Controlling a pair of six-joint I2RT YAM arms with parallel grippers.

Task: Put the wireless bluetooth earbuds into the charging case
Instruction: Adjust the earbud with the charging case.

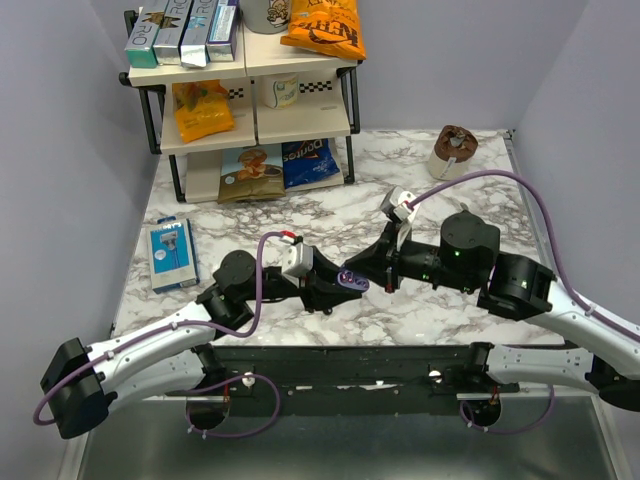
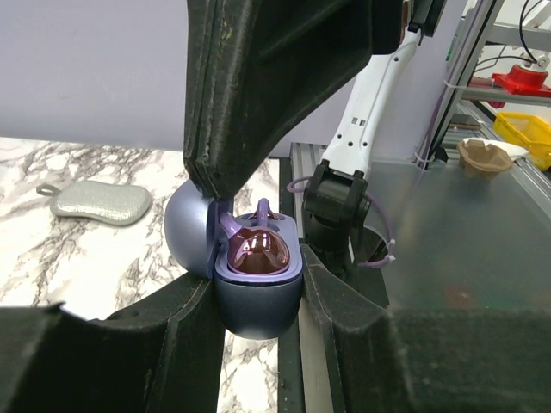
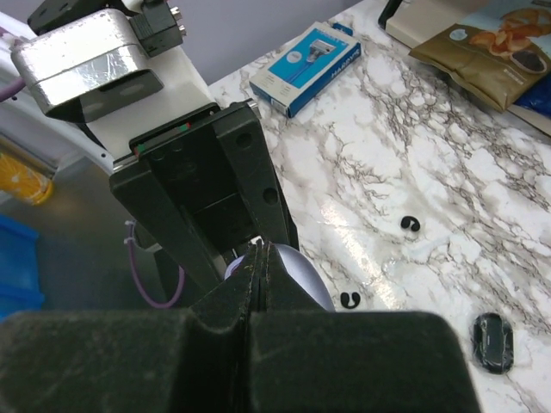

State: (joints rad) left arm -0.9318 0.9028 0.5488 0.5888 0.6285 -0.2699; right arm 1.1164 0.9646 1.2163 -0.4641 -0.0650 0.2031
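The left gripper point(image 2: 258, 303) is clamped on the charging case point(image 2: 256, 288), a smooth, rounded lilac shell with a matte finish, its black fingers pressing on both sides. The domed lid point(image 2: 184, 231) is swung open to one side. Inside the case sits a glossy dark reddish dome; whether that is an earbud cannot be told. The right gripper point(image 3: 258, 255) has its angular black fingers pressed together, the tip resting right at the case where the lid meets it. The two earbuds point(image 3: 410, 224), tiny shiny black curled pieces, lie apart on the white, grey-veined marble counter point(image 3: 413, 146); the nearer earbud point(image 3: 348, 299) is well below the case. A flat blue cardboard box point(image 3: 306, 67) lies farther off.
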